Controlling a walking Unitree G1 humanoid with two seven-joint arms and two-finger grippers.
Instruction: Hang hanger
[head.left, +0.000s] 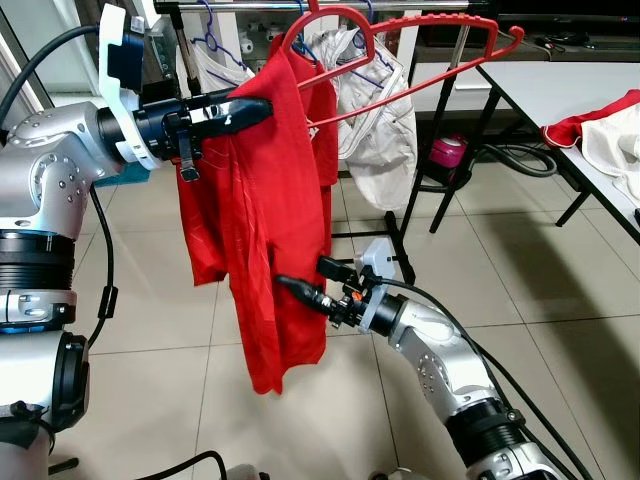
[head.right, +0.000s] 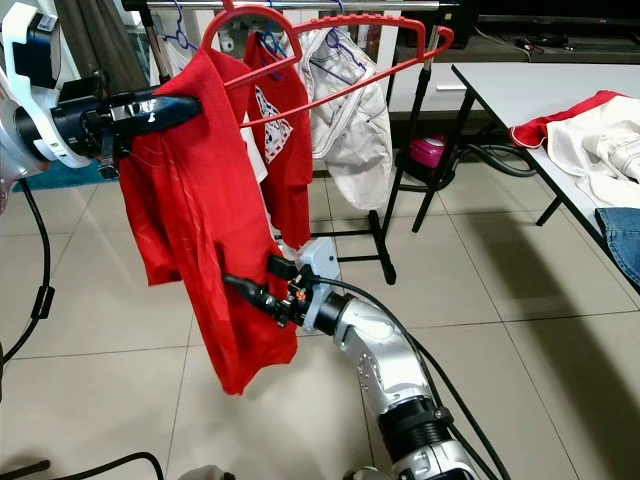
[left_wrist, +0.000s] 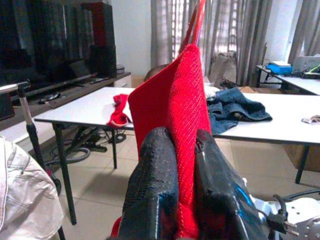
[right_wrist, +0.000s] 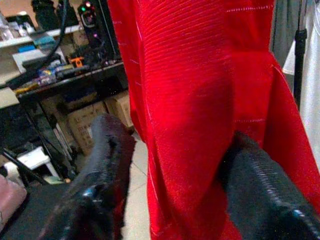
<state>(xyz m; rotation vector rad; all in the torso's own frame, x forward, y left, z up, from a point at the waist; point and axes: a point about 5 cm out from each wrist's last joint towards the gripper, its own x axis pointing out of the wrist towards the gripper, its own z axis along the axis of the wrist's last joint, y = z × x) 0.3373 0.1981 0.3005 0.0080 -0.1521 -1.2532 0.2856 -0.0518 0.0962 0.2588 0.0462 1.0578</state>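
Holding a red shirt (head.left: 262, 210) on a red hanger (head.left: 400, 70) before the clothes rack (head.left: 420, 150).

Left gripper (head.left: 262, 108) pinched the shirt's shoulder tight, the hanger tilting near the rack's rail. Right gripper (head.left: 305, 280), fingers spread wide, straddled the shirt's lower cloth. A white garment (head.left: 375, 130) hung on the rack above the pale tiled floor (head.left: 500, 260); right of the rack a white table (head.left: 570, 110) carried clothes.

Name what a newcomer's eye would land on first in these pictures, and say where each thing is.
First comes the bright red shirt draped on a red hanger, held up in front of the clothes rack. The left gripper pinches the shirt at its shoulder, while the right gripper stands open around the cloth lower down. A white table with clothes stands to the right.
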